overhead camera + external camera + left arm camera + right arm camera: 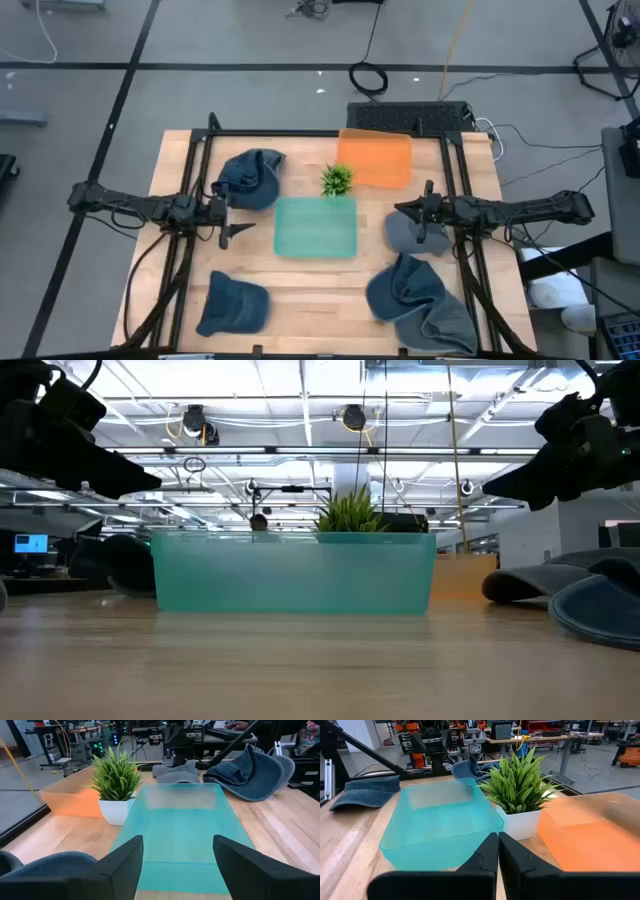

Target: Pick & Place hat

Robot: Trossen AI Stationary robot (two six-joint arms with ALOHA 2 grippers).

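Note:
Several hats lie brim-down on the table. A dark blue one point(250, 178) lies far left, another point(232, 303) near left. A grey one point(408, 234) sits right of the teal tray point(316, 226), and blue-grey ones point(420, 300) are piled near right. My left gripper point(243, 226) hovers open at the tray's left edge, its fingers spread point(177, 857) toward the tray. My right gripper point(400, 209) hangs shut point(498, 851) above the grey hat point(540, 582), clear of it.
A small potted plant point(337, 180) stands just beyond the teal tray, and an orange tray point(375, 160) lies just to its right. Both arms are raised above the table point(320, 660) in the low view. Bare wood shows along the near edge between the hats.

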